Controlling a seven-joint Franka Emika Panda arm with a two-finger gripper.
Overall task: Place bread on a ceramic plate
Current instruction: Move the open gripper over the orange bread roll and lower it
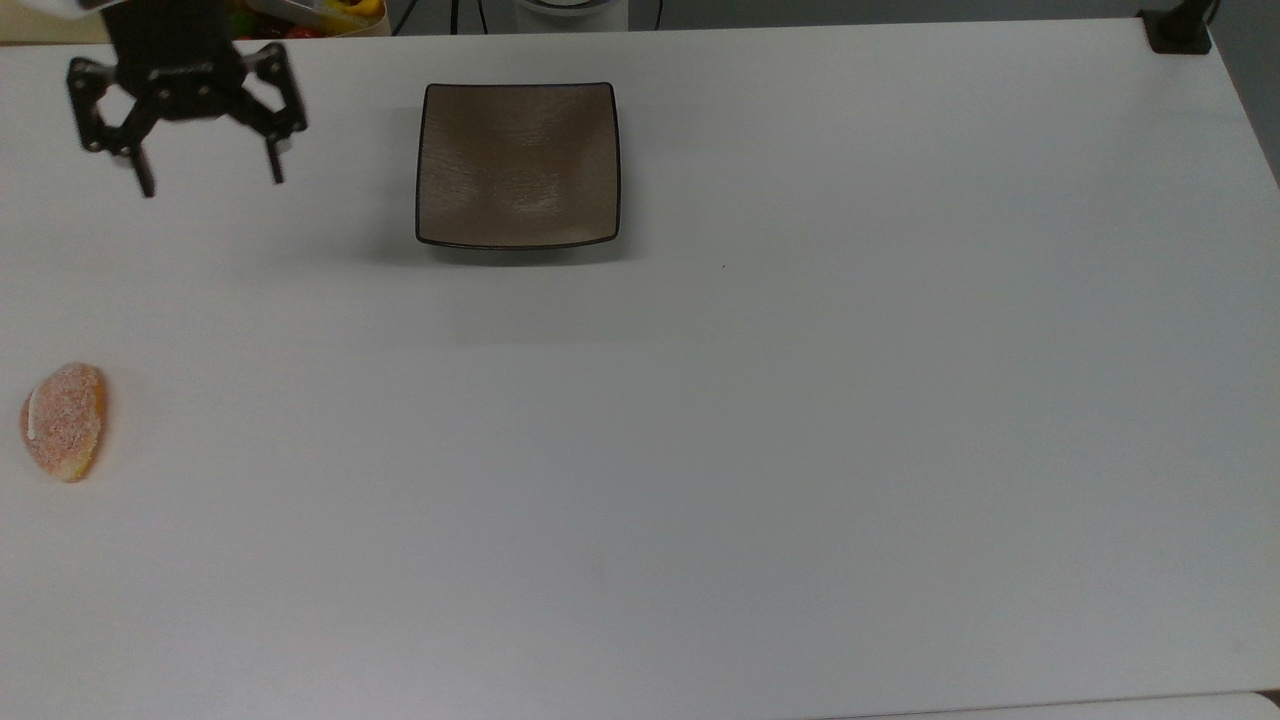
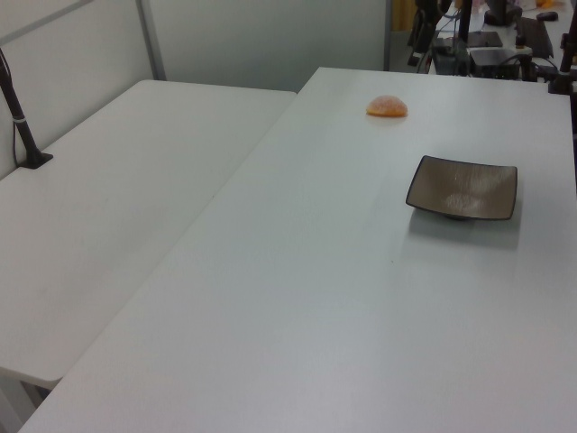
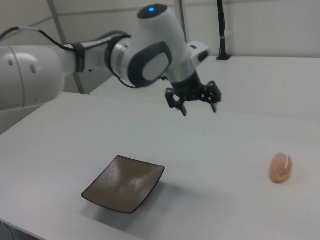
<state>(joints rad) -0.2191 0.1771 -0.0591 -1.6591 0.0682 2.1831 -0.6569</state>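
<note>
The bread (image 1: 64, 421), a small orange-tan speckled bun, lies on the white table at the top view's far left; I also see the bread (image 2: 386, 107) far back in the left view and the bread (image 3: 280, 167) at the right view's right. The square brown ceramic plate (image 1: 518, 165) sits bare near the table's far edge, also the plate (image 2: 462, 188) and the plate (image 3: 124, 183). My gripper (image 1: 212, 183) hangs open above the table, left of the plate in the top view and well apart from the bread. In the right view my gripper (image 3: 199, 108) is high in the air.
The white table (image 1: 700, 450) is broad and bare around both things. A second white table (image 2: 117, 198) adjoins on the left view's left, with a black post (image 2: 22, 126). A black clamp (image 1: 1178, 30) sits at the top view's far right corner. Clutter lies beyond the far edge.
</note>
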